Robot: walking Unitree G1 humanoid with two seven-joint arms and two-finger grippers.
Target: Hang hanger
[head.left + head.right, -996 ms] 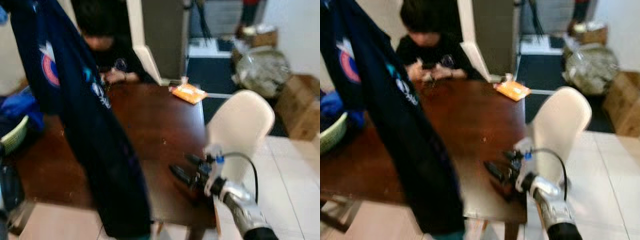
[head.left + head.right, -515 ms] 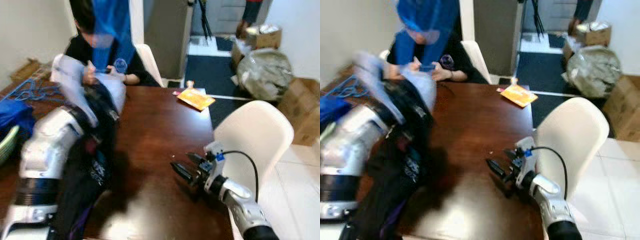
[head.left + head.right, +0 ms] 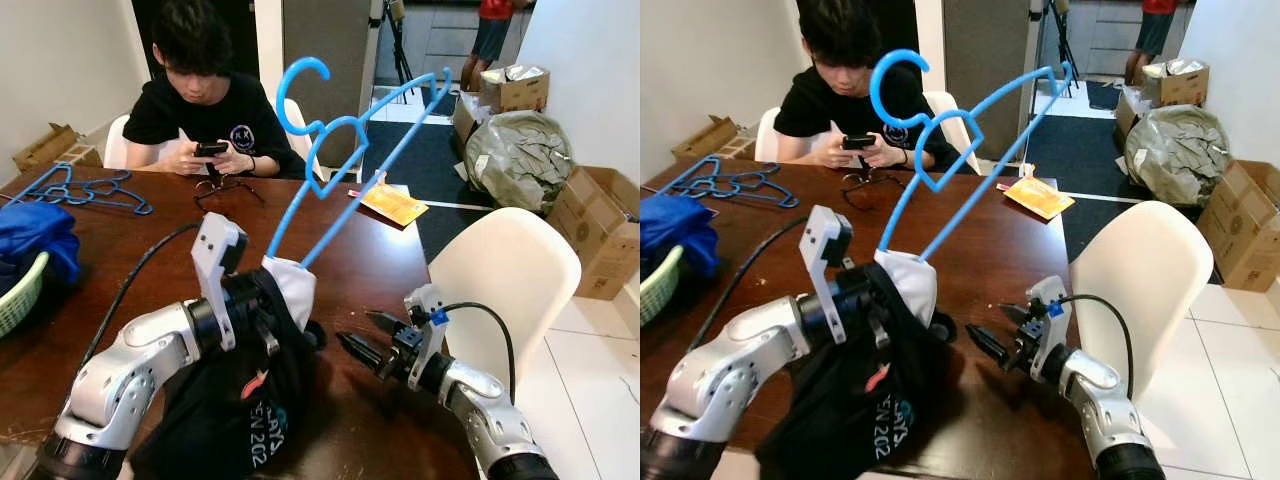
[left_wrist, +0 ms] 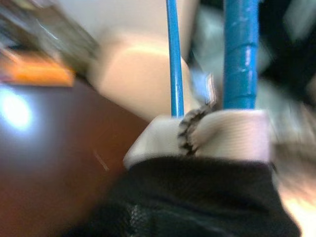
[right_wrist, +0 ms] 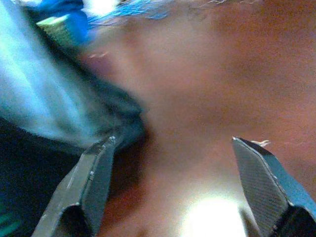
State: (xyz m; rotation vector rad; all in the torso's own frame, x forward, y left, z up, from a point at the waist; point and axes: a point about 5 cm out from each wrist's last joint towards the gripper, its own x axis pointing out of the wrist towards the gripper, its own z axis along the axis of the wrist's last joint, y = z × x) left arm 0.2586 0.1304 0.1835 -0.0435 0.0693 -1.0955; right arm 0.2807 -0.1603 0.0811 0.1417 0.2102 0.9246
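Since a second ago the dark shirt (image 3: 235,400) has come down from hanging high on the left to lie bunched on the near part of the brown table (image 3: 330,240), and the blue hanger (image 3: 340,150) now sticks up out of its white collar (image 3: 290,285), hook uppermost and tilted toward the right. The left arm has swung in across the table; the left gripper (image 3: 262,318) is buried in the cloth at the collar, and whether its fingers are closed on the hanger or the shirt cannot be told. In the left wrist view the hanger's two blue bars (image 4: 240,54) rise straight out of the collar.

The right gripper (image 3: 365,338) hovers just above the table to the right of the shirt, near the collar but apart from it, with its two black fingers (image 5: 94,182) spread wide and nothing between them. A white chair (image 3: 505,275) stands at the table's right edge, just behind the right arm.

At the far side of the table a person in a black shirt (image 3: 205,95) sits looking down at a phone (image 3: 210,150), with glasses (image 3: 225,187) lying on the table before them. More blue hangers (image 3: 85,190) lie at the far left, a blue cloth (image 3: 35,235) rests in a basket (image 3: 18,300) at the left edge, and an orange packet (image 3: 392,203) lies at the far right corner.
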